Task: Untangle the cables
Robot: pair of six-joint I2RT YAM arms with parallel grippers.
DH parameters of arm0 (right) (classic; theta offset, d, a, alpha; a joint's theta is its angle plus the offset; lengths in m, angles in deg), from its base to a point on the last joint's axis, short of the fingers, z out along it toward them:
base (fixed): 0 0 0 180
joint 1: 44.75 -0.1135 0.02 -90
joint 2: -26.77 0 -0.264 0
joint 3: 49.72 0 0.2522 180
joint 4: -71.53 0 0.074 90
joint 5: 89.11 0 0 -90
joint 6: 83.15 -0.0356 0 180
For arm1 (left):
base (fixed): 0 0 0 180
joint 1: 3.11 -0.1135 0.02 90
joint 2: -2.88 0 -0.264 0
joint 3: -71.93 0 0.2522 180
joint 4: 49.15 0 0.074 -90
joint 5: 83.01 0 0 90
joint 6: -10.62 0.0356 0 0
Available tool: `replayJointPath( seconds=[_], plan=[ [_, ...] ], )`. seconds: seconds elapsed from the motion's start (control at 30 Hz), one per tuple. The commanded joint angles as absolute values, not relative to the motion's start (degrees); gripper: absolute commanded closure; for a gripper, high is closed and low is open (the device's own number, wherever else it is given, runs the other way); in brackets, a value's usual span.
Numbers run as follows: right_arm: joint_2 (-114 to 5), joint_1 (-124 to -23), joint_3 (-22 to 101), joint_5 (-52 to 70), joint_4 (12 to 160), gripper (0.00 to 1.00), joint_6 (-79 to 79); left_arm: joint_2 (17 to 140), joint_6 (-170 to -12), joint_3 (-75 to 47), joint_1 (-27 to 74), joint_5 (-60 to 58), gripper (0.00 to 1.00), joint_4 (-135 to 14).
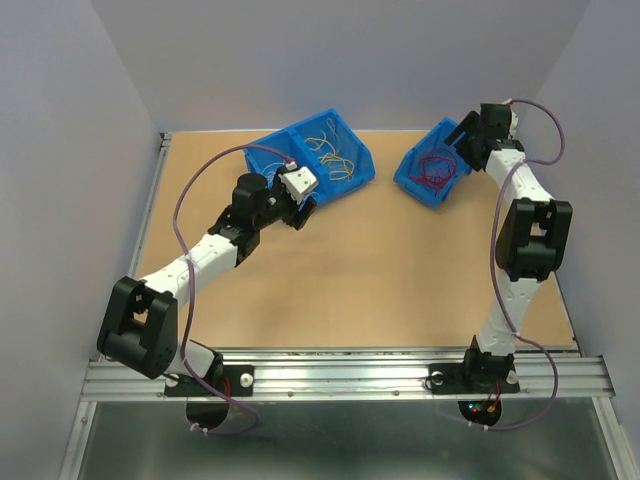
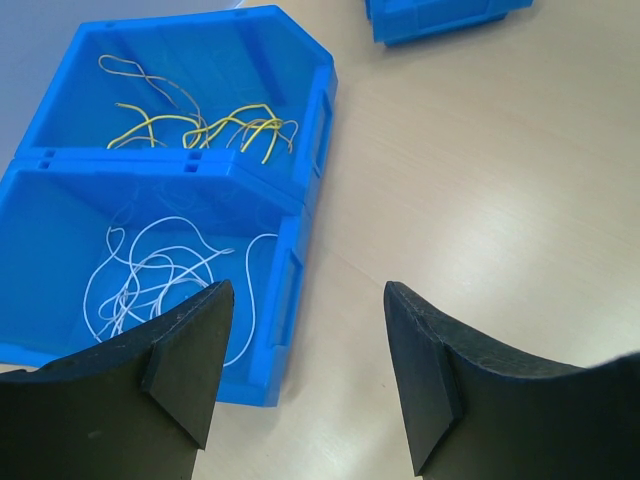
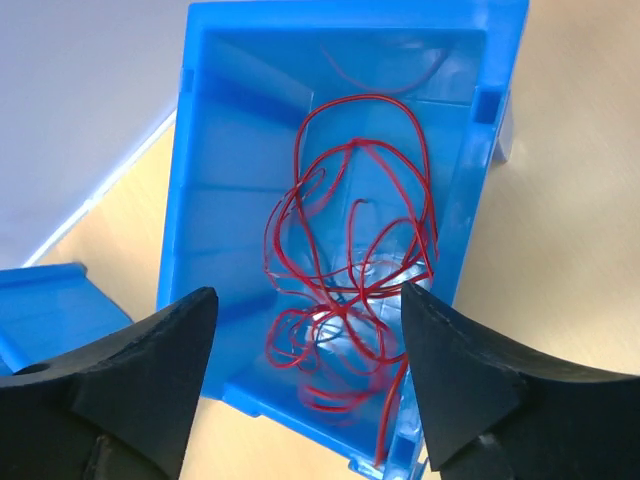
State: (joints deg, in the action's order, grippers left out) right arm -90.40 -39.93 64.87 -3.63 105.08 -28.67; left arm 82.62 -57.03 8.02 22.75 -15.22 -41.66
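**Top view.** Two arms and three blue bins are shown on the table [image 1: 380,290]. The left gripper [image 1: 300,208] is held at the near edge of a joined pair of bins. The farther one, the yellow-cable bin [image 1: 362,172], holds the yellow cables [image 1: 335,150]. The right gripper [image 1: 462,140] is poised over the far rim of the third bin, the red-cable bin [image 1: 408,180], which is set apart from the pair. The red cables [image 1: 435,170] lie inside it, just below the fingers.

**Left wrist view.** The two fingers [image 2: 190,350] of the left gripper [image 2: 305,370] are spread wide, with nothing between them but bare table and part of the white-cable bin. One bundle of white cables [image 2: 150,270] lies in the white-cable bin [image 2: 285,300], just ahead of and beside the left-hand finger. One bundle of yellow cables [image 2: 220,125] lies in the bin beyond it. The strands in either bundle cannot be counted.

**Right wrist view.** The two fingers [image 3: 150,360] of the right gripper [image 3: 310,370] are spread apart and grip nothing. One looped tangle of red cables [image 3: 350,250] lies on the floor of the red-cable bin [image 3: 215,150], directly beneath and ahead of the gap. Its strand count cannot be told.
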Motion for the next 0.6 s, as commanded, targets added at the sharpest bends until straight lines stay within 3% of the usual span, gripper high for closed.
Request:
replayJointPath(
  seconds=[0.0, 0.37, 0.57],
  plan=[
    [-89.2, -40.1, 66.9, -4.1, 103.7, 0.16, -28.3, 81.0, -57.1, 8.4, 22.7, -15.5, 0.27, -39.0],
    [-71.3, -41.4, 57.9, -3.2, 103.1, 0.14, -27.2, 80.7, -57.4, 9.2, 22.7, -14.5, 0.27, -37.9],
    [-58.5, -50.1, 45.3, -0.4, 102.2, 0.13, -25.5, 81.0, -57.7, 9.9, 22.7, -13.7, 0.27, -36.5]
  ],
)
